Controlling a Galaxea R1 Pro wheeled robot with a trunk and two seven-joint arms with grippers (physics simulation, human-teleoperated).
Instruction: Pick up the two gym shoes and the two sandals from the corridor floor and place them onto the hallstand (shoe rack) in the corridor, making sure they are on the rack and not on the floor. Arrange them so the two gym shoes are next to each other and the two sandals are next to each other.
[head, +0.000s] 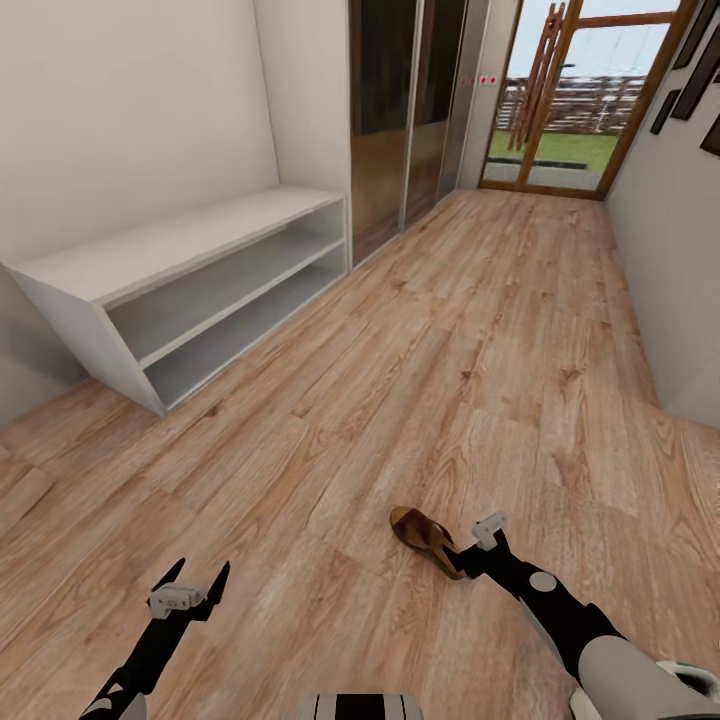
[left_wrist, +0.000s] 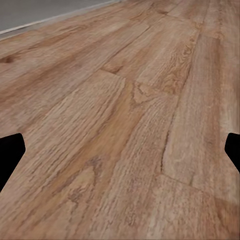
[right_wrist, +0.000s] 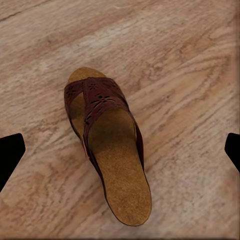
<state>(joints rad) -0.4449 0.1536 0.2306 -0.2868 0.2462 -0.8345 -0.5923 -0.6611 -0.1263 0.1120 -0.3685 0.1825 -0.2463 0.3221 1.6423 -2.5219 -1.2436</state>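
One dark brown sandal (head: 420, 535) with a perforated strap and tan footbed lies on the corridor floor (head: 450, 350), close in front of me. My right gripper (head: 472, 545) hovers at its heel end, open. In the right wrist view the sandal (right_wrist: 107, 150) lies lengthwise between the widely spread fingertips (right_wrist: 11, 152) of the right gripper (right_wrist: 122, 150), untouched. My left gripper (head: 190, 585) is open over bare planks, holding nothing, and the left wrist view shows this left gripper (left_wrist: 122, 150) above wood flooring. The light-grey hallstand (head: 170, 245) stands against the left wall, its top and two shelves bare.
Tall wood-and-mirror sliding doors (head: 410, 110) follow the hallstand along the left side. A glass door (head: 570, 100) closes the corridor's far end. The right wall (head: 670, 250) carries dark picture frames. Open floor stretches between me and the hallstand.
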